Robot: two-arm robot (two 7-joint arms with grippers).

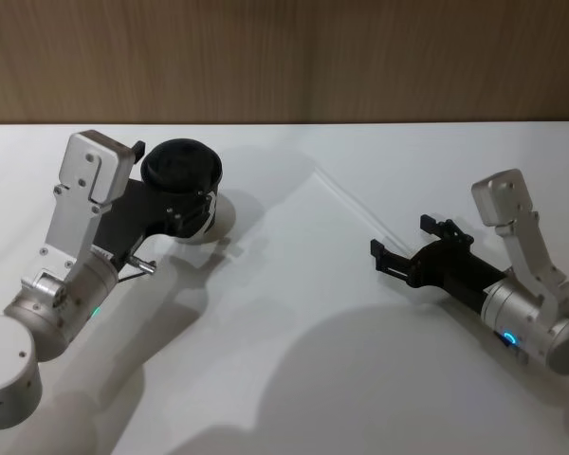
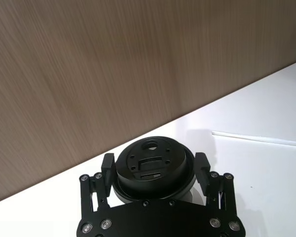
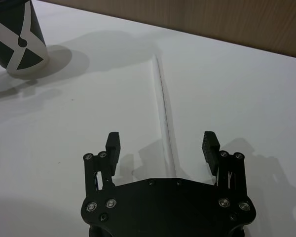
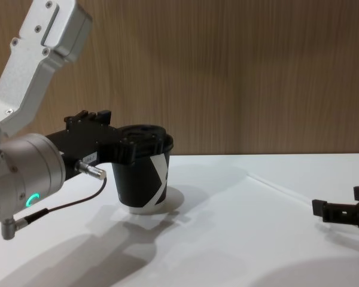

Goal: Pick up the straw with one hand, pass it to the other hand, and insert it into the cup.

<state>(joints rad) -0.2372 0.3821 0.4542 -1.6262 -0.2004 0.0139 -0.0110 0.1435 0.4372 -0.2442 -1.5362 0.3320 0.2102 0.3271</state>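
Smooth white bench (image 1: pixel 294 379), wood-grain wall (image 1: pixel 284 57) behind. Black paper cup (image 4: pixel 137 179), domed lid, white angular mark, far left; left hand (image 2: pixel 154 167) open, flanking the lid. Thin white straw (image 3: pixel 164 108) lies right, near end between the open right hand (image 3: pixel 162 143) fingers.

Thin white straw (image 3: pixel 164 108) lies flat; black lidded cup (image 4: pixel 142 179) stands upright, well apart from it.
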